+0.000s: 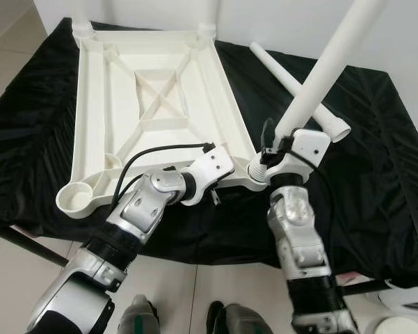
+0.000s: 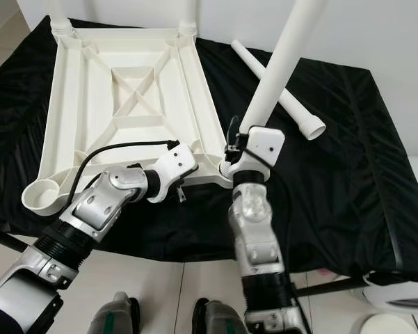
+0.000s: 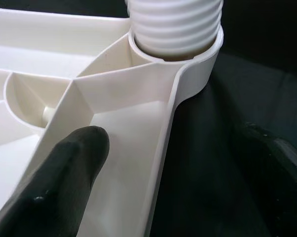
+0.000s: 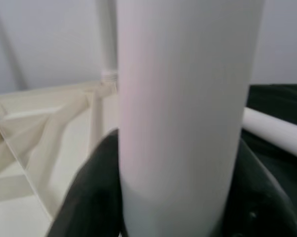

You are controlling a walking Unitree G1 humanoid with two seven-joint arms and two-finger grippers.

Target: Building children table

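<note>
A white plastic table top (image 1: 97, 104) lies upside down on a black cloth. Two legs stand in its far corners (image 1: 207, 26). My right gripper (image 1: 279, 138) is shut on a third white leg (image 1: 327, 62), which leans right; its threaded end (image 3: 175, 24) sits in the near right corner socket (image 1: 257, 170). Both fingers (image 4: 96, 197) hug that leg (image 4: 188, 118). My left gripper (image 1: 226, 182) is open astride the near rim by that corner, one finger (image 3: 64, 187) inside the rim and the other outside. The near left socket (image 1: 75, 198) holds nothing.
A loose white leg (image 1: 275, 66) lies on the black cloth (image 1: 375, 174) behind the held one, toward the back right. The cloth-covered table's front edge is just below my arms, with tiled floor (image 1: 209, 285) beneath. A white wall stands behind.
</note>
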